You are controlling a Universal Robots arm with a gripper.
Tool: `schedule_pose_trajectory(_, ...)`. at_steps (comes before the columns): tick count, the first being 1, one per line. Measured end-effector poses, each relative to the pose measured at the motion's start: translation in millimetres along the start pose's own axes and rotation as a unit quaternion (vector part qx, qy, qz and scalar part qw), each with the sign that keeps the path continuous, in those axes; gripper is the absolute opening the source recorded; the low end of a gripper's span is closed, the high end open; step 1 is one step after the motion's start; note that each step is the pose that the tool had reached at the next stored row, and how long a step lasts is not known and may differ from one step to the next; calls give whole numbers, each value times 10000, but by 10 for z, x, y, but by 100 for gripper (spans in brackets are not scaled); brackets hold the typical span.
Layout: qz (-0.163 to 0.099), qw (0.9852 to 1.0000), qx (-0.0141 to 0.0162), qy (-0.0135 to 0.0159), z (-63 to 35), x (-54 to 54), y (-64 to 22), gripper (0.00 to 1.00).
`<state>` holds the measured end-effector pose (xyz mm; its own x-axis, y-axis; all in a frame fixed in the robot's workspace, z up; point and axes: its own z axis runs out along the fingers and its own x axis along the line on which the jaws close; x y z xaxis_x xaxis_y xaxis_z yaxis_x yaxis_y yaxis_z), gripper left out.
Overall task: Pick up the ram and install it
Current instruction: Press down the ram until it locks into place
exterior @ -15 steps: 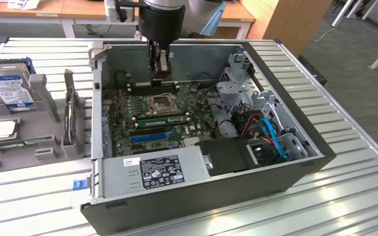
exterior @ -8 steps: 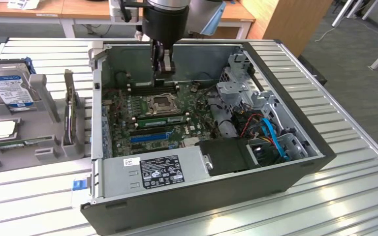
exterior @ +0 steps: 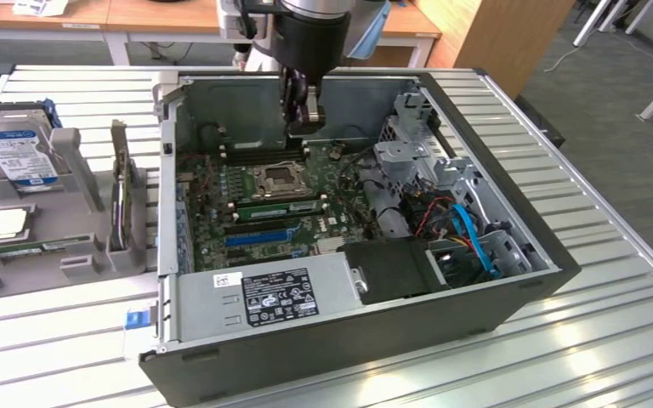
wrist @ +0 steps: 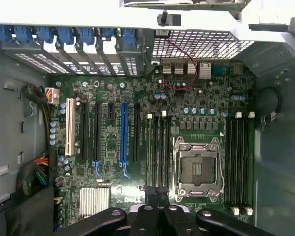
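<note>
1. The ram point(exterior: 275, 206) stands on edge in a slot beside the CPU socket point(exterior: 278, 178), its long axis running across the exterior view.
2. The gripper point(exterior: 305, 119) hovers above with its claw closed (nothing visibly held).
3. The ram's green face shows in the exterior view; the wrist view looks straight down on the slots point(wrist: 156, 152).

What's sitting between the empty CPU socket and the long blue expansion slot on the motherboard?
In the wrist view, a bank of black memory slots beside the CPU socket, then one black expansion slot next to the blue expansion slot.
</note>
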<state>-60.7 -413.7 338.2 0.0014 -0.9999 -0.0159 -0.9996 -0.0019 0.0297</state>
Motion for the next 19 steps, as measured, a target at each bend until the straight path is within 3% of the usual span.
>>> schedule_pose_trajectory(1, 0, 10000, -1, 0, -1, 0, -43, 10)
schedule_pose_trajectory(4, 1, 10000, -1, 0, -2, 0, -64, 10)
schedule_pose_trajectory(19, 8, 10000, 0, 0, -2, 0, -70, 10)
